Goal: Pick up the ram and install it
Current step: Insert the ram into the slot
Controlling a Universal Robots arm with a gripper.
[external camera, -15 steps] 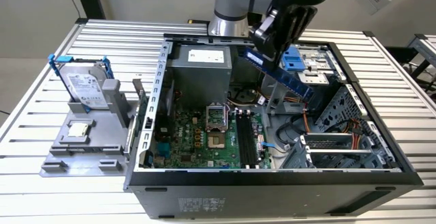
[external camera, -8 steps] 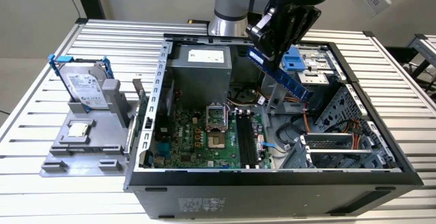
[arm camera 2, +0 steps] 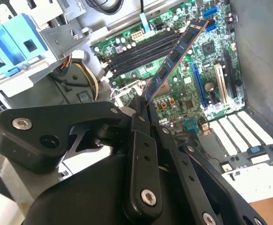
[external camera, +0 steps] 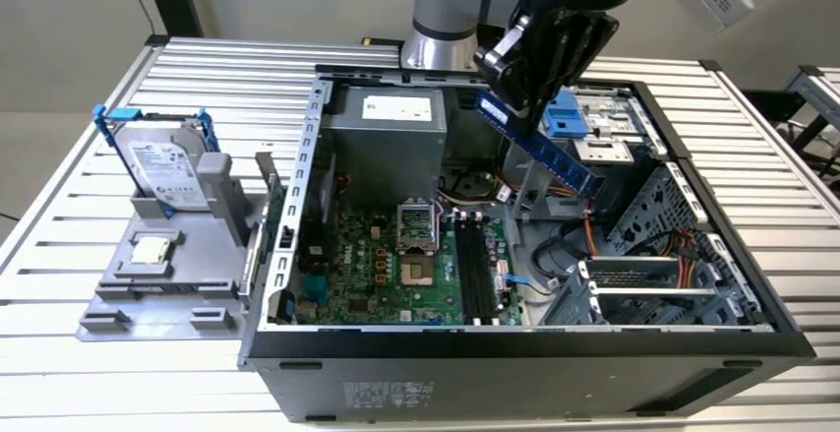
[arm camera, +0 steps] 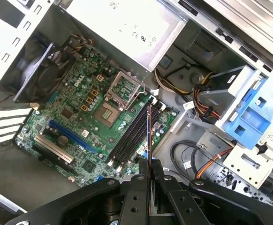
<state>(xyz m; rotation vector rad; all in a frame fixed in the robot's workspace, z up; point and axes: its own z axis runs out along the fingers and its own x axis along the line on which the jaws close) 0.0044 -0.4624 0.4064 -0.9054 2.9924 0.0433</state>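
Above the open computer case (external camera: 315,156), the jaws are clamped part-way along the ram (external camera: 565,161), and the longer end of the blue-green stick juts out slanting down toward the exterior view's right. It hangs in the air over the drive-bay side of the case, near the blue drive bracket (external camera: 562,117), touching nothing but the jaws. In the second wrist view the ram (arm camera 2: 176,58) reaches out diagonally across the green motherboard (arm camera 2: 207,61). In the first wrist view the ram (arm camera: 149,136) is seen edge-on, a thin upright line at a clear angle to the black memory slots (arm camera: 132,133) and crossing over their upper ends.

By my reading the pick-up is done and the work stands in the carry-and-align part of the install: the stick is gripped and well clear of the board, not yet seated. The memory slots (external camera: 473,265) sit beside the processor socket (external camera: 413,225) and look empty.

Seating calls for the stick's long contact edge to lie level with and parallel to one slot, centred between that slot's end latches, then a straight press along its length. From the exterior view it looks tilted well off level, so that angle needs taking out. Whether the latches stand open I cannot tell.

Off to the exterior view's left, a hard drive (external camera: 164,161) and a small square processor chip (external camera: 153,248) rest on a grey fixture (external camera: 132,314) on the slatted surface (external camera: 761,156), apart from the work.
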